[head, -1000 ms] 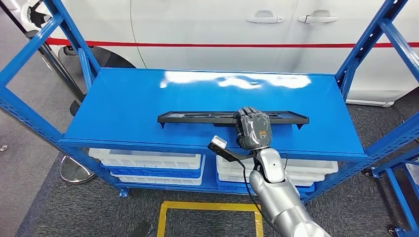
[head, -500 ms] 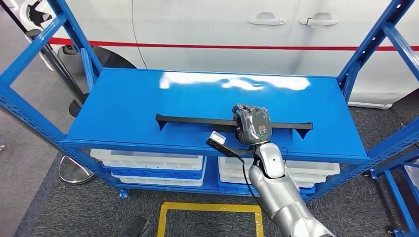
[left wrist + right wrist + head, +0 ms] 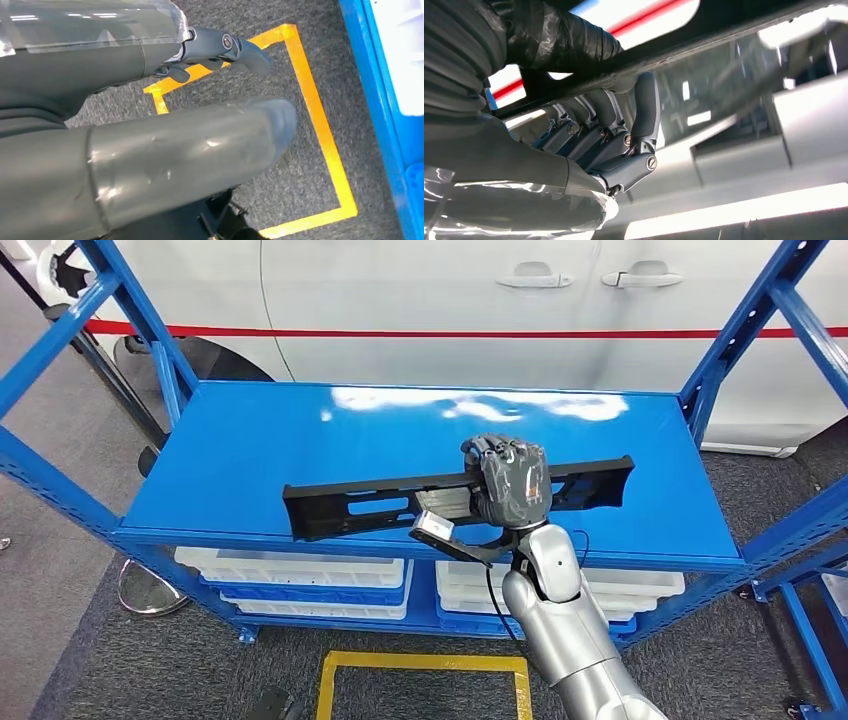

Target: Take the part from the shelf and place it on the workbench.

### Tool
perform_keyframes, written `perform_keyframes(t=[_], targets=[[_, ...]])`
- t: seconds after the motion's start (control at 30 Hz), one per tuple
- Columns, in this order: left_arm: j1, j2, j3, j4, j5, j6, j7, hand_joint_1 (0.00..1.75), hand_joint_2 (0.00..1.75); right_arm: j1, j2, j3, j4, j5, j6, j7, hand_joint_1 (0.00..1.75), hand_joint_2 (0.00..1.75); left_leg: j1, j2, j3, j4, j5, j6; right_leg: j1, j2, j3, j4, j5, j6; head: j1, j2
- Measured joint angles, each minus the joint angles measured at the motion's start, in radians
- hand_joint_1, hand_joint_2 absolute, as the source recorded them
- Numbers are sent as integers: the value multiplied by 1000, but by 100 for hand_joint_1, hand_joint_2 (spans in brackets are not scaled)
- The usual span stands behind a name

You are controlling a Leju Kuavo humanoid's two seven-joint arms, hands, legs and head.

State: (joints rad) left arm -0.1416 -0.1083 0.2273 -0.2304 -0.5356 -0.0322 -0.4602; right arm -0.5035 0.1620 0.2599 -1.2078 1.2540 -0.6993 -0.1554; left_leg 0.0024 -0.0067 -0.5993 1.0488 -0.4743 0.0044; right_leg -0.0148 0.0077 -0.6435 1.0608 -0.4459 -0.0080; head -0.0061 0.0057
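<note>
The part (image 3: 360,505) is a long black plastic strip with slots, held level just above the blue shelf top (image 3: 300,430) near its front edge. My right hand (image 3: 510,485) grips it right of its middle, knuckles toward the camera. In the right wrist view the dark fingers (image 3: 646,105) curl over the black bar of the part (image 3: 704,42), with the thumb side behind it. My left hand (image 3: 150,100) hangs over the grey floor, thumb and fingers apart, holding nothing.
A white car (image 3: 400,290) with a red barrier tape in front of it stands right behind the shelf. White bins (image 3: 310,575) sit on the lower level. Blue uprights (image 3: 740,330) frame both ends. Yellow tape (image 3: 425,660) marks a square on the floor, and another blue rack (image 3: 810,630) stands at right.
My right hand has lifted the part off the shelf top and turned it, so its slotted face now shows. Its left end has come nearer the front edge.
</note>
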Motion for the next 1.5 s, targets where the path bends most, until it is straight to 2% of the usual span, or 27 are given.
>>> perform_keyframes(t=[0.07, 0.13, 0.17, 0.2, 0.23, 0.27, 0.33, 0.37, 0.47, 0.53, 0.63, 0.67, 0.7, 0.73, 0.83, 0.9, 1.03, 1.07, 1.13, 1.17, 1.2, 1.23, 1.27, 1.3, 1.37, 1.4, 1.5], targets=[[4, 0, 2, 0, -5, 4, -13, 0, 0, -16, -4, 42, -60, -4, 5, 30, 175, 175, 2, 1, -32, 74, -46, -9, -2, -1, 4, -3, -1, -9, 0, 0], [7, -1, 3, 0, -12, 4, -26, 0, 0, -37, -9, 88, -121, -16, 26, 43, 175, 175, 4, 1, -95, 205, -104, -15, 1, -3, 6, -3, -3, -13, 0, 0], [10, -2, 3, 0, -17, 4, -33, 0, 44, -51, -12, 111, -151, -22, 43, 48, 175, 175, 4, 1, -120, 253, -116, -15, 2, -3, 7, -3, -4, -14, 0, 0], [13, -3, 3, 0, -22, 4, -40, 0, 87, -66, -14, 134, -180, -29, 62, 51, 175, 175, 5, 1, -130, 267, -108, -14, 3, -2, 8, -3, -5, -15, 0, 0], [15, -4, 3, 0, -26, 4, -45, 0, 131, -81, -16, 155, -206, -35, 78, 54, 175, 175, 4, 1, -120, 240, -81, -11, 4, -1, 11, -3, -6, -16, 0, 0], [16, -5, 3, 0, -28, 2, -47, 0, 175, -97, -17, 176, -232, -42, 91, 56, 175, 175, 4, 1, -93, 179, -41, -7, 5, -1, 14, -3, -7, -16, 0, 0], [16, -6, 4, 0, -26, -7, -47, 0, 175, -122, -19, 212, -275, -58, 107, 58, 175, 175, 0, 1, -32, 47, 15, 4, 6, 0, 17, -3, -9, -13, 0, 0], [16, -7, 4, 0, -24, -14, -44, 0, 175, -130, -20, 229, -293, -67, 112, 58, 175, 175, -3, 1, -14, 7, 26, 8, 6, 0, 17, -4, -9, -9, 0, 0], [25, -9, 7, 0, -22, -33, -36, 0, 175, -139, -23, 273, -340, -90, 120, 57, 175, 175, -6, 0, -5, -19, 29, 17, 7, -1, 16, -9, -6, 5, 0, 0], [30, -12, 8, 0, -21, -42, -32, 0, 175, -144, -26, 294, -368, -106, 125, 54, 175, 175, -1, 1, 2, -33, 36, 28, 7, -2, 7, 14, -26, 14, 0, 0], [32, -15, 9, 1, -20, -49, -27, 0, 175, -152, -32, 314, -396, -122, 127, 51, 175, 175, 0, 2, 5, -40, 40, 38, 7, -3, -66, 173, -110, 21, 0, 0], [34, -16, 10, 1, -19, -52, -26, 0, 175, -152, -35, 318, -401, -127, 129, 50, 175, 175, -1, 2, 5, -38, 39, 39, 7, -3, -92, 225, -127, 23, 0, 0], [35, -17, 10, 1, -18, -56, -25, 0, 175, -152, -38, 322, -406, -137, 133, 48, 175, 175, -1, 2, 4, -37, 38, 39, 7, -3, -105, 251, -127, 24, 0, 0], [38, -18, 11, 2, -16, -61, -24, 0, 175, -151, -41, 327, -413, -156, 141, 45, 175, 175, -1, 1, 4, -34, 36, 39, 6, -3, -100, 237, -108, 24, 0, 0], [49, -30, 16, 2, -13, -61, -28, 0, 175, -151, -46, 347, -453, -226, 162, 30, 175, 175, -2, 0, 3, -21, 27, 31, 4, -4, -13, 59, -22, 19, 0, 0], [57, -41, 17, 3, -26, -42, -34, 0, 175, -150, -48, 363, -480, -252, 174, 25, 175, 175, -6, 0, 0, -15, 22, 23, 7, -3, 16, -2, -10, 12, 0, 0], [66, -55, 10, 5, -72, 6, -35, 0, 175, -137, -55, 396, -513, -278, 189, 22, 175, 175, -3, 0, -6, 2, 4, 4, 6, -3, 22, -14, -7, -6, 0, 0], [65, -57, 7, 5, -78, 11, -34, 0, 175, -134, -55, 404, -515, -279, 189, 21, 175, 175, -1, 1, -20, 35, -18, -1, 4, -5, 24, -18, -5, -11, 0, 0], [63, -58, 2, 5, -79, 13, -29, 0, 175, -123, -56, 420, -516, -278, 186, 20, 175, 175, 3, 1, -73, 152, -78, -11, 4, -7, 25, -19, -5, -16, 0, 0], [61, -58, 2, 5, -76, 12, -23, 0, 175, -116, -57, 426, -514, -278, 185, 19, 175, 175, 5, 1, -101, 211, -100, -14, 4, -8, 25, -19, -5, -16, 0, 0], [60, -58, 2, 5, -74, 11, -15, 0, 175, -109, -57, 431, -510, -278, 183, 19, 175, 175, 6, 1, -118, 245, -105, -16, 5, -8, 25, -19, -5, -17, 0, 0], [58, -57, 2, 5, -71, 11, -6, 0, 175, -105, -57, 435, -507, -278, 182, 19, 175, 175, 7, 1, -118, 243, -91, -16, 5, -8, 25, -19, -6, -16, 0, 0], [55, -55, 2, 5, -68, 11, 3, 0, 175, -102, -57, 440, -503, -278, 181, 19, 175, 175, 8, 1, -99, 202, -61, -16, 5, -7, 26, -18, -6, -16, 0, 0], [51, -53, 3, 5, -65, 11, 10, 0, 175, -101, -57, 444, -499, -277, 180, 18, 175, 175, 9, 1, -67, 134, -25, -13, 5, -7, 27, -18, -6, -15, 0, 0], [42, -50, 6, 5, -60, 7, 19, 0, 175, -101, -57, 452, -492, -273, 180, 18, 175, 175, 5, 0, -8, 14, 17, -5, 7, -6, 28, -18, -6, -10, 0, 0], [39, -49, 7, 5, -59, 4, 22, 0, 175, -101, -57, 456, -489, -271, 180, 18, 175, 175, 2, 0, 6, -15, 22, -1, 8, -6, 28, -18, -6, -6, 0, 0], [37, -48, 10, 5, -59, -2, 32, 0, 175, -101, -57, 463, -478, -268, 180, 21, 175, 175, 0, -1, 9, -29, 29, 14, 6, -6, 27, -19, -4, 11, 0, 0]])
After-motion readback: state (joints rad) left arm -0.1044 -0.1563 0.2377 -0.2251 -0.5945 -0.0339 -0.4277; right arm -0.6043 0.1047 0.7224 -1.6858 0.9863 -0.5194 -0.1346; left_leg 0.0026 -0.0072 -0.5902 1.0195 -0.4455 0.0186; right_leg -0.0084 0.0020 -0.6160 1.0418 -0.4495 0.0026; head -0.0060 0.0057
